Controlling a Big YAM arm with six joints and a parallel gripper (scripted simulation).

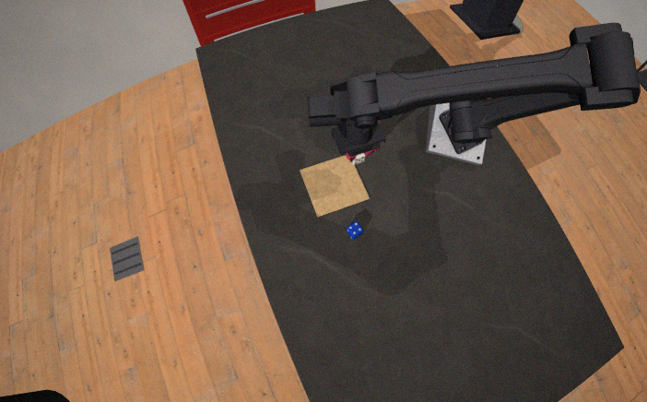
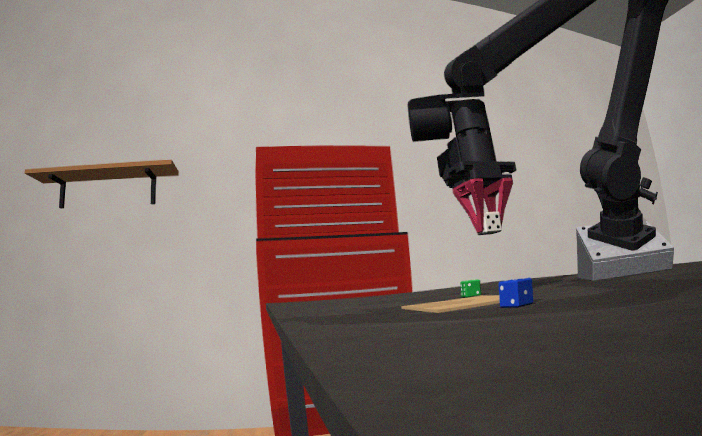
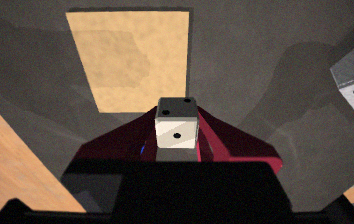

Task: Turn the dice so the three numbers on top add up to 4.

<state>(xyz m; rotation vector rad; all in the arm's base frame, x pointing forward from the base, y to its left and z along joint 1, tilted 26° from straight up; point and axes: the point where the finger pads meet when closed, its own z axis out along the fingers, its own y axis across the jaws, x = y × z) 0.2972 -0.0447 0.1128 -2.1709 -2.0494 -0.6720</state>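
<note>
The arm (image 1: 480, 82) (image 2: 527, 46), cropped at one o'clock in the exterior view, hides the green die (image 2: 470, 288) from above; its top pips are unreadable. The tool (image 1: 359, 157) (image 2: 490, 229) (image 3: 177, 112) covers the white die's (image 1: 359, 159) (image 2: 493, 222) (image 3: 177, 132) gripped sides.
</note>
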